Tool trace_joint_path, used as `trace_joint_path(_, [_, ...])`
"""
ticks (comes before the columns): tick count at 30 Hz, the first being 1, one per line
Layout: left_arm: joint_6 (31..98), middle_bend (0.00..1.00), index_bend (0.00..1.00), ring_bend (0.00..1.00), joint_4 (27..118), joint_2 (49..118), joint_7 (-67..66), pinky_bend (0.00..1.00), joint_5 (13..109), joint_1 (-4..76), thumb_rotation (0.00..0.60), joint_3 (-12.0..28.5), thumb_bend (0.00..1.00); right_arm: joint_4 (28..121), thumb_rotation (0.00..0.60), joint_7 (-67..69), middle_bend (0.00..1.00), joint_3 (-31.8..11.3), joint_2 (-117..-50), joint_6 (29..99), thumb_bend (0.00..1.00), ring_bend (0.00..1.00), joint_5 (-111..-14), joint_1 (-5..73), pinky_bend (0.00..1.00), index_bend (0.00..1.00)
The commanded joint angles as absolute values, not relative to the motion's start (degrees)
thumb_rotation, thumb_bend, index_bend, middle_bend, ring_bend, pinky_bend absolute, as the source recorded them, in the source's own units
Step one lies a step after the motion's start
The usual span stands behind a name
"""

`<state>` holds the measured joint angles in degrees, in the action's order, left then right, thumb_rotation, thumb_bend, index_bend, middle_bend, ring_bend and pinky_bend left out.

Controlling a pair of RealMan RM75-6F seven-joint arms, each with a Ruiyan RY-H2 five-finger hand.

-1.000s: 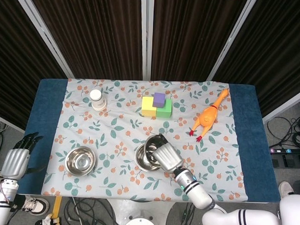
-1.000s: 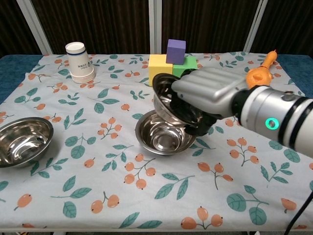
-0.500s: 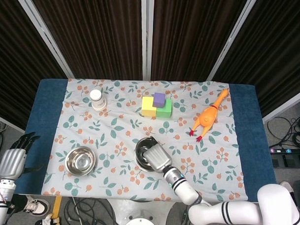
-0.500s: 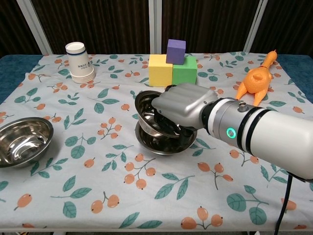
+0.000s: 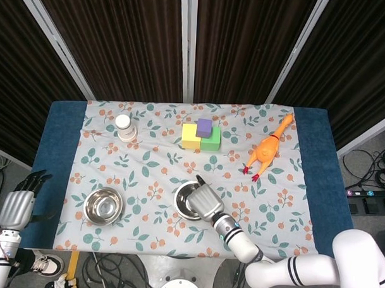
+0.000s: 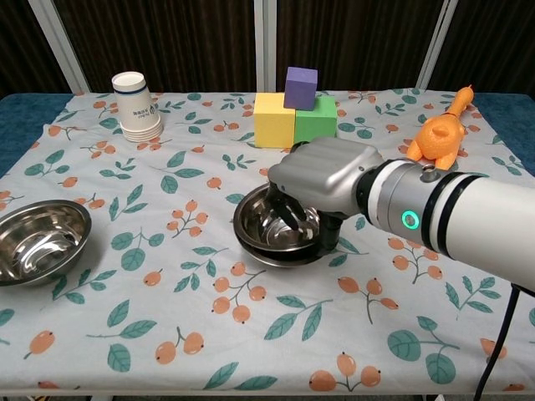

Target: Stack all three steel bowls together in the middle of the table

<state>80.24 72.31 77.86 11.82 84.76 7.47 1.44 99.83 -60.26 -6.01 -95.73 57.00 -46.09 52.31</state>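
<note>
Since a second ago the bowl that the right hand (image 6: 322, 180) carried tilted above the middle bowl has come down and now rests slightly tilted inside it, the two making one stack (image 6: 280, 225) in the middle of the desk (image 5: 63, 124). That hand lies over the far right part of the stack with its fingers (image 6: 288, 219) curled down into the upper bowl; whether they grip the rim or merely rest on it I cannot tell. From the head view the same hand (image 5: 206, 200) covers the right side of the stack (image 5: 187, 199).

A third steel bowl (image 6: 40, 241) stands alone near the front left of the flowered cloth (image 6: 167, 334), well apart from the stack. At the far left, off the edge of the desk, the left hand (image 5: 18, 204) hangs with fingers apart and nothing in them.

Further back stand some paper cups (image 6: 134, 104), coloured blocks (image 6: 297, 109) and an orange rubber chicken (image 6: 439, 129).
</note>
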Motion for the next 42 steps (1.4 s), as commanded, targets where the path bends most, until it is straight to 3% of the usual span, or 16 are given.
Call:
trace_joint_path(1, [80.1,0.20,0.21,0.13,72.4,77.9,11.7,0.23,84.9,7.6,0.600,1.4,0.09,102.8,0.600,-59.6,0.46,-5.7,-93.0,58.4,0.09,0.26,-47.2,52.4,0.08,0.52])
trace_joint_path(6, [80.2,0.20,0.21,0.13,72.5,78.0,11.2,0.23,85.2,7.7,0.600,1.3,0.09,108.0,0.600,-60.7,0.35,-4.8,-88.5,60.6,0.06,0.16,-46.0,52.6,0.03,0.44])
trace_joint_path(12, [80.2,0.20,0.21,0.13,73.1,77.9,10.2,0.23,85.4,7.8,0.600,1.2,0.09,116.3,0.600,-58.3,0.31,-3.2,-81.5,64.5,0.05,0.13,-49.1,50.4,0.02,0.39])
trace_joint_path(18, [79.6,0.20,0.21,0.13,73.9,78.0,8.9,0.23,86.3,8.3,0.600,0.6,0.09,123.0,0.600,-47.6,0.31,-2.2,-73.3,70.7,0.04,0.13,-61.1,44.2,0.02,0.37])
trace_joint_path(22, [78.7,0.20,0.21,0.13,74.2,78.1,6.2,0.24,89.4,9.7,0.600,-0.9,0.09,122.5,0.600,-35.7,0.33,-3.0,-69.3,75.7,0.04,0.13,-71.2,39.4,0.02,0.37])
trace_joint_path(25, [78.1,0.20,0.21,0.13,74.8,78.0,3.3,0.26,92.2,11.1,0.600,-1.9,0.09,121.5,0.600,-29.8,0.33,-4.5,-66.6,77.1,0.04,0.13,-73.1,37.6,0.03,0.37])
trace_joint_path(33, [75.8,0.25,0.24,0.14,78.3,78.5,-2.6,0.28,97.0,14.6,0.600,-3.4,0.09,118.8,0.600,-22.0,0.33,-7.2,-63.2,75.9,0.04,0.13,-70.9,35.6,0.03,0.37])
trace_joint_path(42, [72.7,0.27,0.26,0.19,86.9,73.7,-9.9,0.32,95.9,14.6,0.600,-5.7,0.09,116.1,0.600,-20.6,0.32,-7.9,-63.4,74.2,0.04,0.13,-70.0,34.4,0.03,0.37])
